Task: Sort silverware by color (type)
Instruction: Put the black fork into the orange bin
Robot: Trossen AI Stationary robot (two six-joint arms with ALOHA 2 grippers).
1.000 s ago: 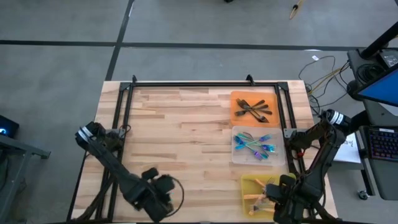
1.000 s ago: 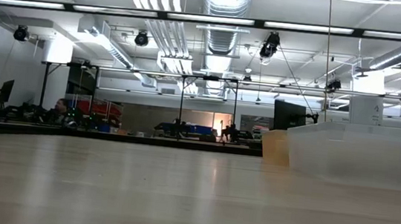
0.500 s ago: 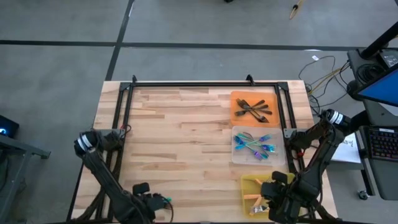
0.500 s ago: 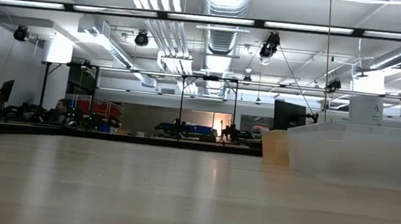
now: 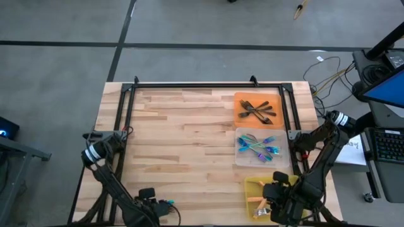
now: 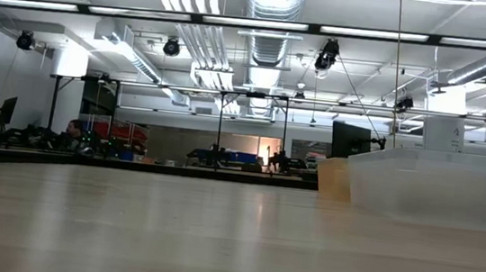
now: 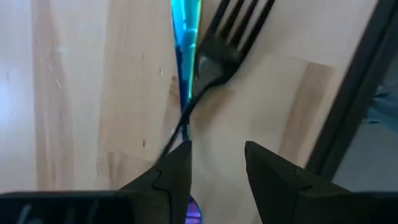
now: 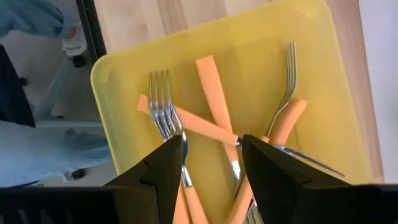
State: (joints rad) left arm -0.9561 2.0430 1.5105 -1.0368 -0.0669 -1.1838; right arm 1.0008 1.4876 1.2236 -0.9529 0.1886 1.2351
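Orange-handled forks (image 8: pixel 214 118) lie crossed in the yellow tray (image 8: pixel 118 87) right under my right gripper (image 8: pixel 211 163), its fingers apart and holding nothing. Dark forks (image 5: pixel 257 111) sit in the orange tray (image 5: pixel 240 99), blue ones (image 5: pixel 259 147) in the clear tray (image 5: pixel 241 160). My left gripper (image 7: pixel 216 169), at the table's near edge, is apart too, over a blue-handled fork (image 7: pixel 186 37) and a dark fork (image 7: pixel 217 50) on the wood

Pale matt wooden table (image 5: pixel 189 139), glossy yellow plastic tray (image 8: pixel 311 74), shiny metal fork tines (image 8: pixel 160 102), smooth orange handles (image 8: pixel 214 93), translucent clear tray (image 5: pixel 243 157)
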